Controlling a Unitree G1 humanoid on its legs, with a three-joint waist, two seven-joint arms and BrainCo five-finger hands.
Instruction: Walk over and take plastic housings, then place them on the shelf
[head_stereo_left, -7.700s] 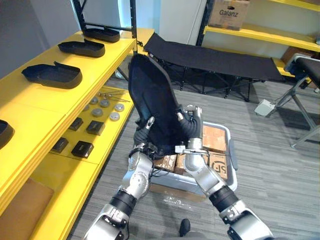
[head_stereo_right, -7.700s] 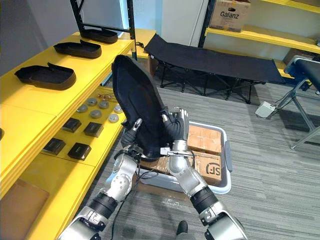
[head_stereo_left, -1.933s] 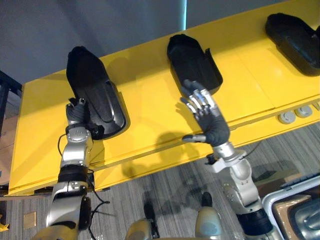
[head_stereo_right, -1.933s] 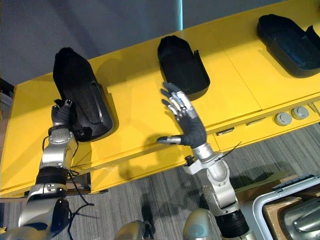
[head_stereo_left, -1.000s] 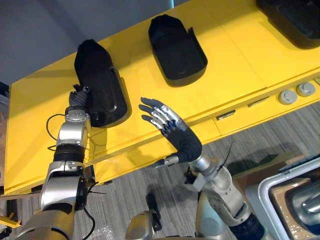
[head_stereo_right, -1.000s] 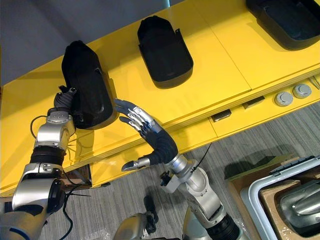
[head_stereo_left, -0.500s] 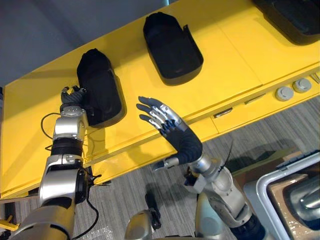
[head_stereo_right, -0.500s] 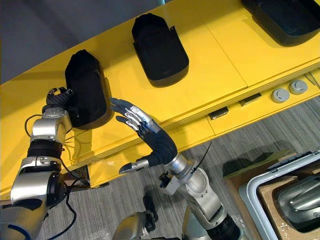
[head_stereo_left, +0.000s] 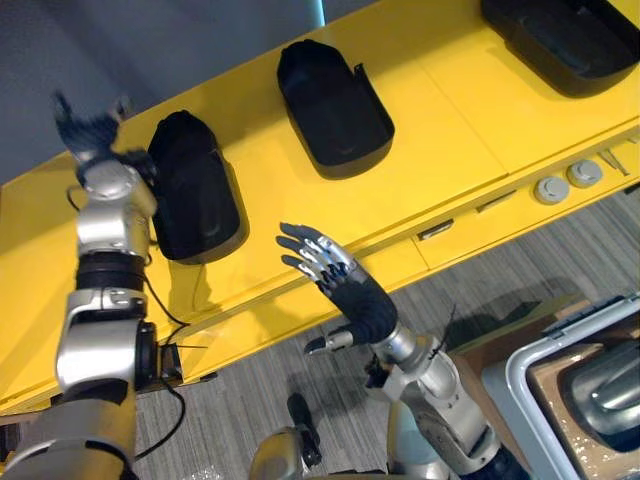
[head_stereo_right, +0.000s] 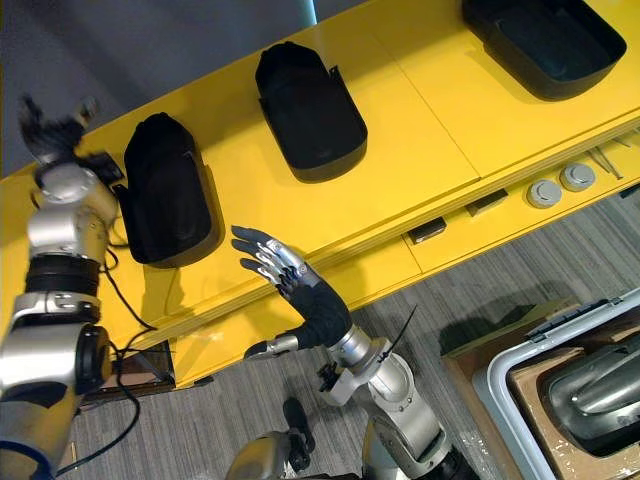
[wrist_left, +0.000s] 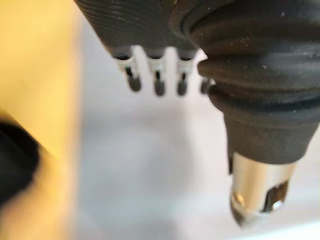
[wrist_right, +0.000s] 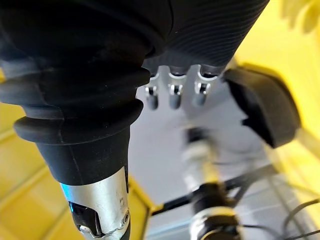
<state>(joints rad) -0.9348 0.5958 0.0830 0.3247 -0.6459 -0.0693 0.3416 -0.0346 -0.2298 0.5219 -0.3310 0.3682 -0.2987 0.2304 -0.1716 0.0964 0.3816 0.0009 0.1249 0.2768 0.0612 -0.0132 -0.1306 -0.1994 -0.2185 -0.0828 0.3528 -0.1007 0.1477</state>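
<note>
Lifting off the plastic housing (head_stereo_left: 195, 195) it was touching a moment ago, the left hand (head_stereo_left: 90, 135) is hanging near the back edge of the yellow shelf (head_stereo_left: 440, 150), fingers spread and empty. That housing is lying flat on the shelf beside a second housing (head_stereo_left: 332, 98). The right hand (head_stereo_left: 352, 292) is hovering over the front edge, splayed wide.
</note>
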